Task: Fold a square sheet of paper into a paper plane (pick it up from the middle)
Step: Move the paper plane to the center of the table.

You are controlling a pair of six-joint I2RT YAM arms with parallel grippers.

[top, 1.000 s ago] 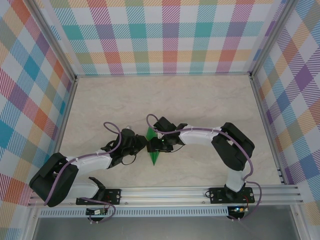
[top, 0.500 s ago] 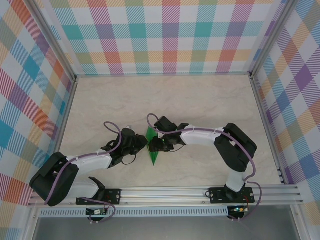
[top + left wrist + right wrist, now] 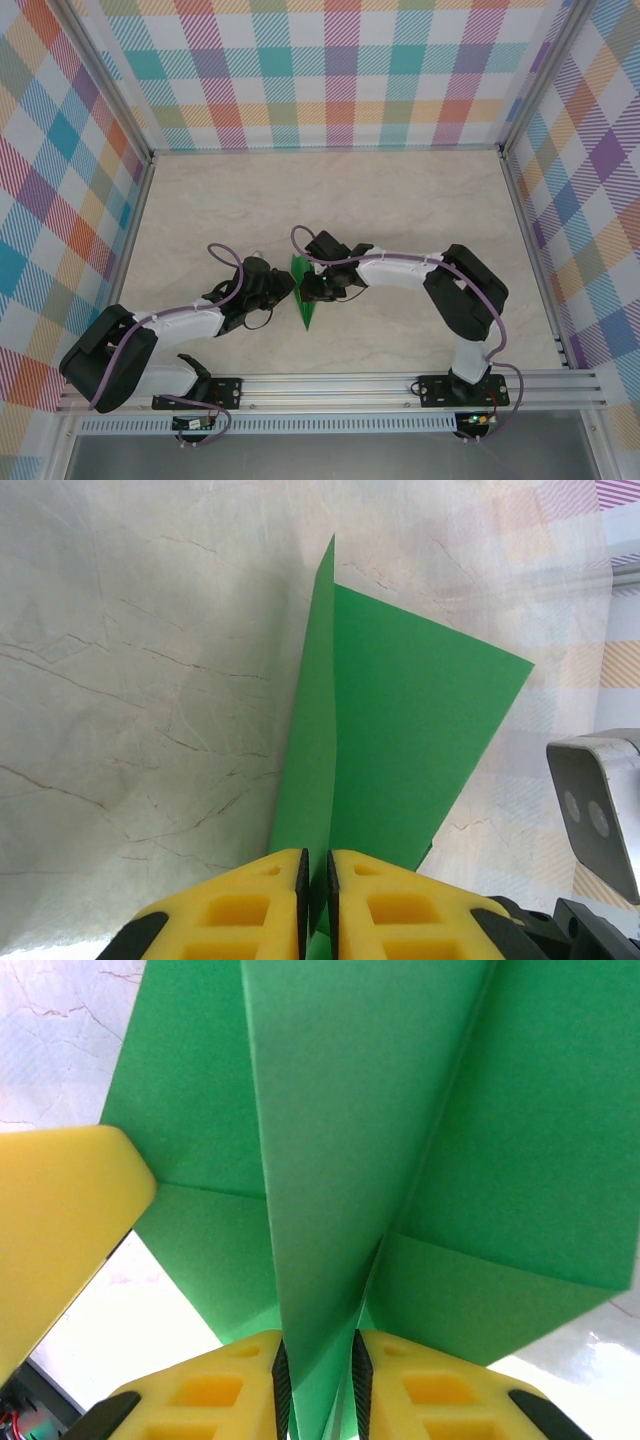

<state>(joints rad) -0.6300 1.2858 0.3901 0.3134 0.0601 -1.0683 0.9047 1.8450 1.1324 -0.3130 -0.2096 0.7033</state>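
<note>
Judging from the folds, the task looks well along. The two arms meet low over the table [image 3: 420, 200], about midway between its left and right edges and nearer the near edge than the far one. Between them the plane [image 3: 304, 302] is already a narrow green dart, held up on edge with one tip toward the near edge; whether that tip touches the table I cannot tell. The left gripper [image 3: 287, 290] is clenched on the plane from its left side: in the wrist view its yellow fingers [image 3: 250, 910] press on the thin folded edge with barely a slit between them. The right gripper [image 3: 313, 290] is at the plane's right side, and in its own wrist view the jaws stand part open around the central keel, still closing and not yet pinching it. That view shows sharp creases and a flap on each side of the keel. What is left seems small: evening the wings, perhaps pressing the creases, then setting the plane down. Whether both sides match I cannot tell. Bright checked walls [image 3: 340, 70] with aluminium posts close three sides of the table. It is pale, marbled and glossy, and a metal rail [image 3: 350, 385] along its near edge carries the arm bases.
</note>
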